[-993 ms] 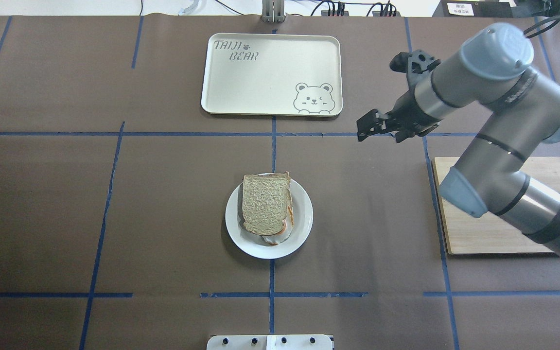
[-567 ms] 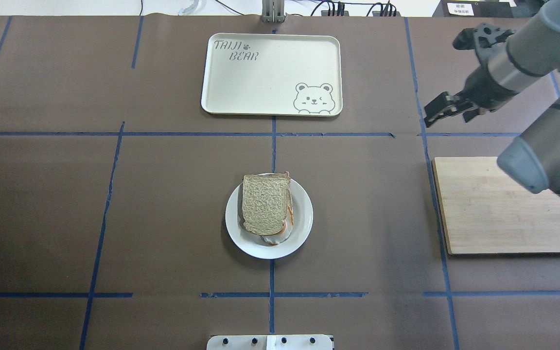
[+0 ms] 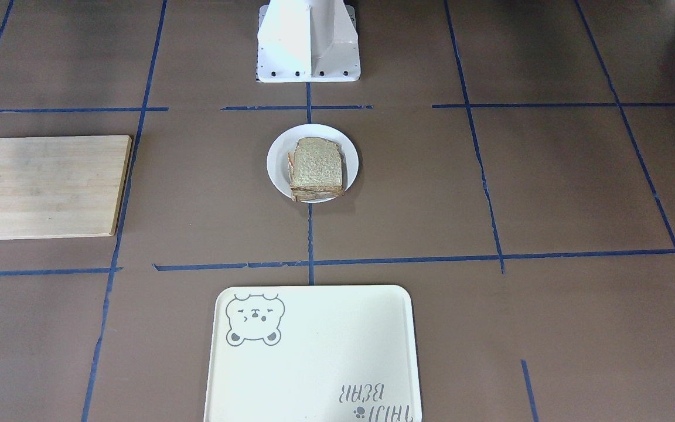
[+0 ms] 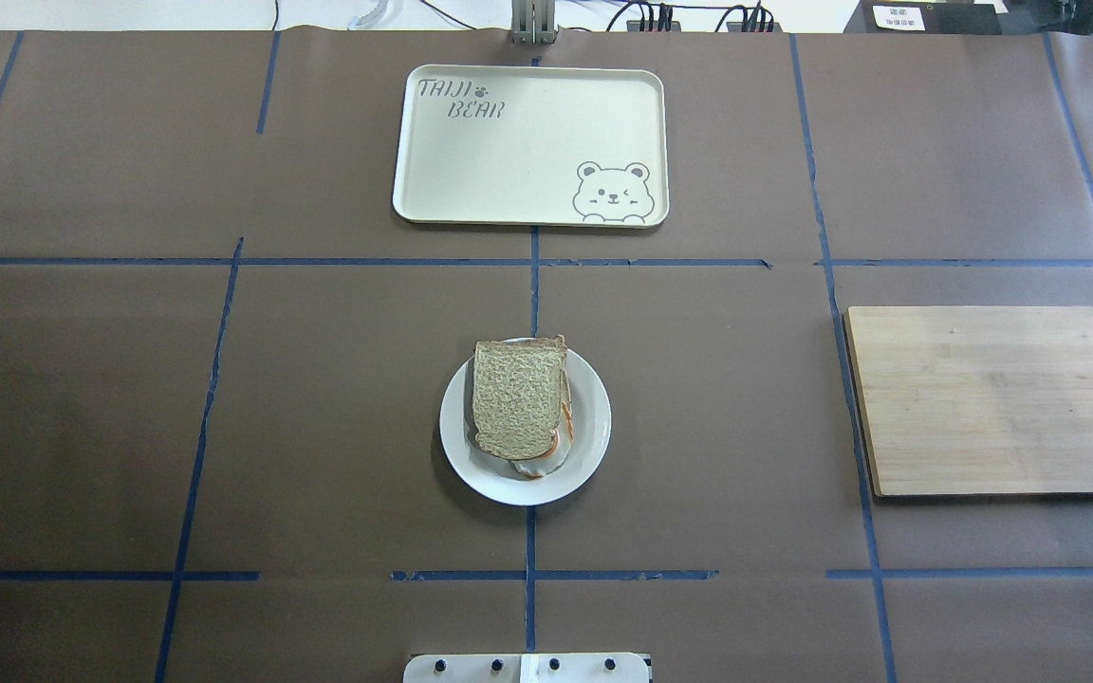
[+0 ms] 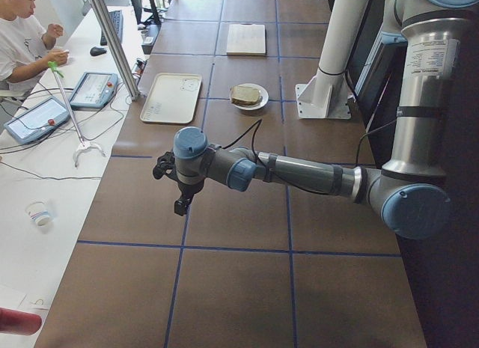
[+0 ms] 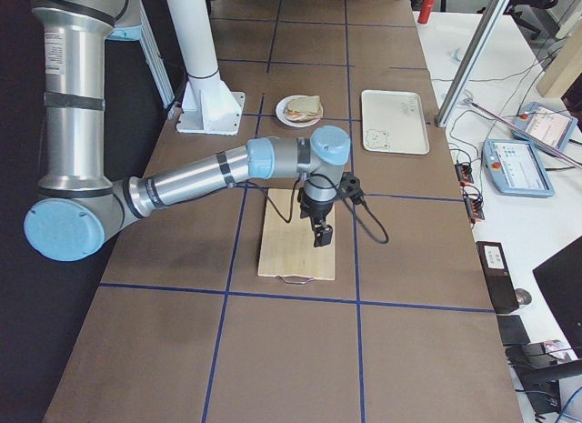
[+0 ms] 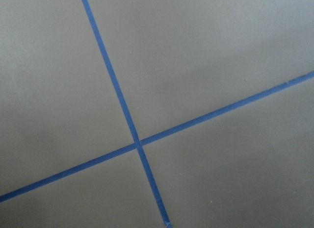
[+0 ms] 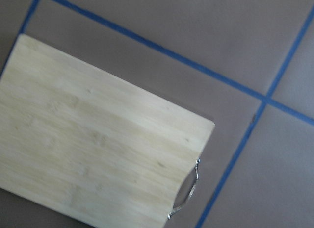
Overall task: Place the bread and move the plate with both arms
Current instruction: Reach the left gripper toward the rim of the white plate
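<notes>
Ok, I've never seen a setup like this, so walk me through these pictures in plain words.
It is a robot with two silver-grey tubular arms, a left arm and a right arm, at a brown table marked with blue tape. Two pictures look down on the table, from behind the robot and from opposite; two look along it from its ends; two come from wrist cameras. A small round white plate carries a brown wholemeal bread slice stacked on other food. Beyond lies a cream rectangular bear tray; on the robot's right, a pale wooden board. The left end effector hangs over bare table, the right end effector over the board. Neither seems to hold anything; open or shut, I cannot tell.
</notes>
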Tool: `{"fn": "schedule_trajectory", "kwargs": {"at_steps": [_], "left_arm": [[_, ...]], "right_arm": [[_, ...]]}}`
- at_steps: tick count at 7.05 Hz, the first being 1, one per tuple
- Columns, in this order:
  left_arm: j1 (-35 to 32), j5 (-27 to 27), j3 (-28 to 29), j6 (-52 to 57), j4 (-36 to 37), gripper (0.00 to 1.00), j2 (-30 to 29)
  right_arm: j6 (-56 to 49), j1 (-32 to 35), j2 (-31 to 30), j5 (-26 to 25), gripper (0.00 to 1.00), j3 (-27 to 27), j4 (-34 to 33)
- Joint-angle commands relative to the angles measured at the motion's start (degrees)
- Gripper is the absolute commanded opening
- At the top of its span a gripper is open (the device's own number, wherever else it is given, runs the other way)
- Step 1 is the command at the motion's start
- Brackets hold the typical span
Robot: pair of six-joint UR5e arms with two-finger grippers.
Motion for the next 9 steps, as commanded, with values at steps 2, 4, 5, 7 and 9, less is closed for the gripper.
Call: {"fn": "schedule_trajectory", "kwargs": {"at_steps": [2,4,5,7,9], "left_arm": [[15.82,-1.85,-0.51,-35.67,-22.55,1.00,-0.19],[28.81,3.38,-0.34,-67.16,-42.02,1.00,-3.07],[36.97,12.82,-0.34,-76.70,-45.75,1.00,-5.27],[50.87,31.56,0.45,-89.73,-49.29,1.00,-11.05],[59.16,42.40,1.85,-95.24,-50.35,1.00,-15.30]], "right_arm": [[-0.43,3.09,-6.00,2.28,1.00,-1.84,4.55],[-0.43,3.09,-5.91,2.28,1.00,-1.85,4.55],[-0.43,3.09,-5.91,2.28,1.00,-1.93,4.55],[-0.43,3.09,-5.91,2.28,1.00,-1.93,4.55],[-0.43,3.09,-5.91,2.37,1.00,-1.93,4.55]]}}
